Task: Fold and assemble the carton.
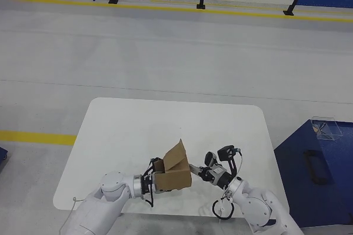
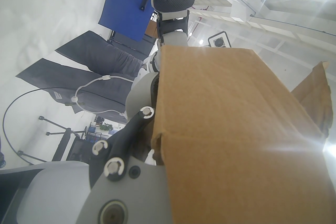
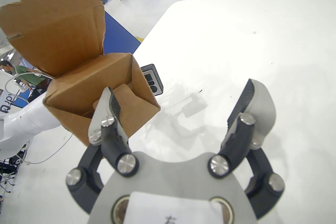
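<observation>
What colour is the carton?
The carton is plain brown cardboard; the right wrist view shows it best.

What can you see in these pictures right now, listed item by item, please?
carton: one, brown, partly folded with a flap up, over the table's near side
table: one, white, centre
cabinet: one, blue, beside the table on the robot's right
clear box: one, transparent, on the cabinet
floor lines: two, yellow, one left of the table, one far beyond it
left hand: one, black fingers, shut on the carton
right hand: one, grey and black, open, beside the carton
</observation>
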Controlling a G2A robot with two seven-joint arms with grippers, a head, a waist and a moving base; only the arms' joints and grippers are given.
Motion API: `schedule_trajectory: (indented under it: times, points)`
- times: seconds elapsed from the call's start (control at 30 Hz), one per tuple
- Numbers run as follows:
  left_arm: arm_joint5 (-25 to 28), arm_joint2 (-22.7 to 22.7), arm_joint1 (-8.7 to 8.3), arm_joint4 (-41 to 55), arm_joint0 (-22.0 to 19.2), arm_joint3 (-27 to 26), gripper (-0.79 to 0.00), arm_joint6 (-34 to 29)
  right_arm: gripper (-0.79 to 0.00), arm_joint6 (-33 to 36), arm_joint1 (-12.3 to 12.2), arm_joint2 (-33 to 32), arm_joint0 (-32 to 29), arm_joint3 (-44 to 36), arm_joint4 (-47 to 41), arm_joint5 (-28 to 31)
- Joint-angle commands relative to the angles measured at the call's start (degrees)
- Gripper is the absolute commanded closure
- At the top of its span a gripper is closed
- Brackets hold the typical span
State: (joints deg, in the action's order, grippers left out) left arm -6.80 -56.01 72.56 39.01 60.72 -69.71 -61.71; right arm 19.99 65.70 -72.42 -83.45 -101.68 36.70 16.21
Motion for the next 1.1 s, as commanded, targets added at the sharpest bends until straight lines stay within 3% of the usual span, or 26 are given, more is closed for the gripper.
schedule_trajectory:
  times: [0.0,0.67,0.83,1.07]
  points:
    - [0.0,-0.1,-0.03,0.0,0.0,-0.1,0.000,0.0,-0.785,0.3,0.0,0.2,0.2,0.2,0.3,-0.2]
    - [-0.2,0.1,0.04,0.9,-0.3,0.4,0.000,-0.6,-0.785,-1.3,0.2,-0.9,0.9,2.1,-2.4,-0.2]
    - [-0.3,0.0,0.04,1.3,-0.3,0.6,0.000,-0.8,-0.785,1.2,-0.3,-2.9,-0.3,2.7,-2.8,0.9]
    - [-0.3,0.3,0.18,1.4,-0.6,0.6,0.000,-0.5,-0.785,4.5,-0.1,0.0,0.8,4.1,-3.3,2.2]
